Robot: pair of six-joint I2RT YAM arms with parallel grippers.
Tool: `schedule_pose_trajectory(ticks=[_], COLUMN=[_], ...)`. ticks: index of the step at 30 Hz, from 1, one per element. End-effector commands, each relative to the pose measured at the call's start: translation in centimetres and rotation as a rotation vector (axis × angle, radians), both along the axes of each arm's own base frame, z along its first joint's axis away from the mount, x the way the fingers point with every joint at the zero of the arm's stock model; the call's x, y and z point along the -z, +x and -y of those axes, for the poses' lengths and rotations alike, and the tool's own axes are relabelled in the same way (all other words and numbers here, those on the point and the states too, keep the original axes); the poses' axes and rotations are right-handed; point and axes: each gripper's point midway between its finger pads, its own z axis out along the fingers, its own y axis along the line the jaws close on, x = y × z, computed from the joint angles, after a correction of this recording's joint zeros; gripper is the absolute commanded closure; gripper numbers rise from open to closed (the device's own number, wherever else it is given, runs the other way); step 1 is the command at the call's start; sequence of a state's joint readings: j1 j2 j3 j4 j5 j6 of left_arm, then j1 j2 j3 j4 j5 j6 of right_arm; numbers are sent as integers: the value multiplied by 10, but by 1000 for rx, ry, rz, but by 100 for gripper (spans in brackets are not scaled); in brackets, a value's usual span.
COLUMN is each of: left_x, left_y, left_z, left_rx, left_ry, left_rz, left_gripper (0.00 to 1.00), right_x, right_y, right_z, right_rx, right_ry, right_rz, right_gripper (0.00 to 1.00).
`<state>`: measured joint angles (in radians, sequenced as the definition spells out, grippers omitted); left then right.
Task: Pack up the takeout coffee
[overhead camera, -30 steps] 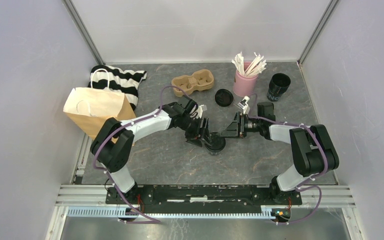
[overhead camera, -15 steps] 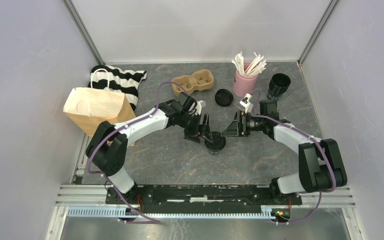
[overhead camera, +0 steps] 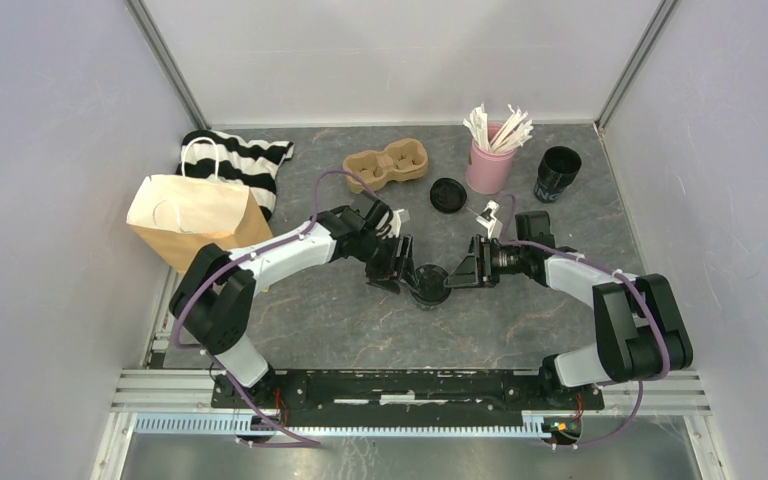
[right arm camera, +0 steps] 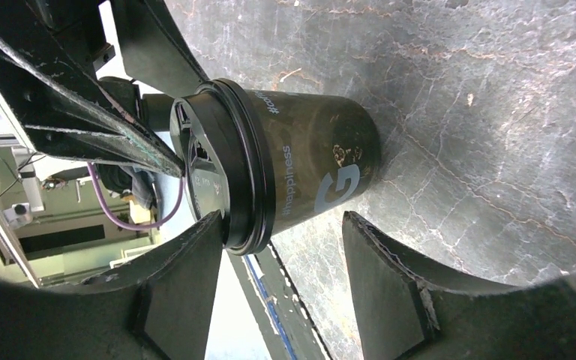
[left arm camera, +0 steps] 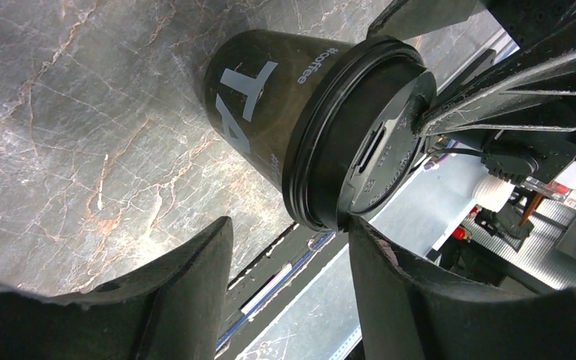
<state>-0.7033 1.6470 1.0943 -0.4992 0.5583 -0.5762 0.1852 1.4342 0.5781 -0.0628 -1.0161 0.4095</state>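
Here, lidded black cup (overhead camera: 430, 285) upright, left tool (overhead camera: 403, 275) and right tool (overhead camera: 458, 275) both spread open, flanking it.

Stone-look table (overhead camera: 360, 325) with cup (overhead camera: 430, 285), carrier (overhead camera: 387, 164), bag (overhead camera: 195, 215)

On the side of the lidded black cup (left arm camera: 262, 90), "#coffee" is being shown in small pale print beside large letters resembling "T" and "A". In the right wrist view, "#happiness" and a large "G" are being displayed on it. Embossed marks on its lid (left arm camera: 382, 150) and the lettering on the open cup (overhead camera: 557, 172) are not being resolved.
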Motion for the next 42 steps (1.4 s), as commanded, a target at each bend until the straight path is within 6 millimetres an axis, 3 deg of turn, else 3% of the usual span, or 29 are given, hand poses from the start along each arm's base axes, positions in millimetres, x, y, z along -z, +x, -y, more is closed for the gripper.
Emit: schedule_pose_trajectory(ticks=[1,5,8,10,15,18,25,33,42], left_x=[5,-16,-44,-62,-121,-145,-198,-203,-201], left_y=[5,13,20,31,55,53,47,43,39], left_z=[2,3,3,-6,-46,-55,-64,-70,-73], left_rx=[6,-4,-9,-50,-276,-313,-318,-307,-279], left_ry=[15,8,-5,35,66,8,-116,-122,-111], left_rz=[36,81,141,221,494,575,748,789,796], left_gripper=[36,28,19,17,9,8,8,7,7], right_x=[-5,-21,-29,-37,-51,-56,-62,-57,-44], right_y=[13,21,26,27,36,37,28,16,10], right_z=[3,10,16,17,13,6,-24,-54,-53], right_rx=[16,19,3,-12,-58,-111,-227,-286,-294], right_ry=[-54,-144,-254,-318,-549,-682,-808,-860,-939], right_rz=[78,134,193,225,350,416,500,515,513], right_gripper=[33,17,7,2,2,2,2,2,2])
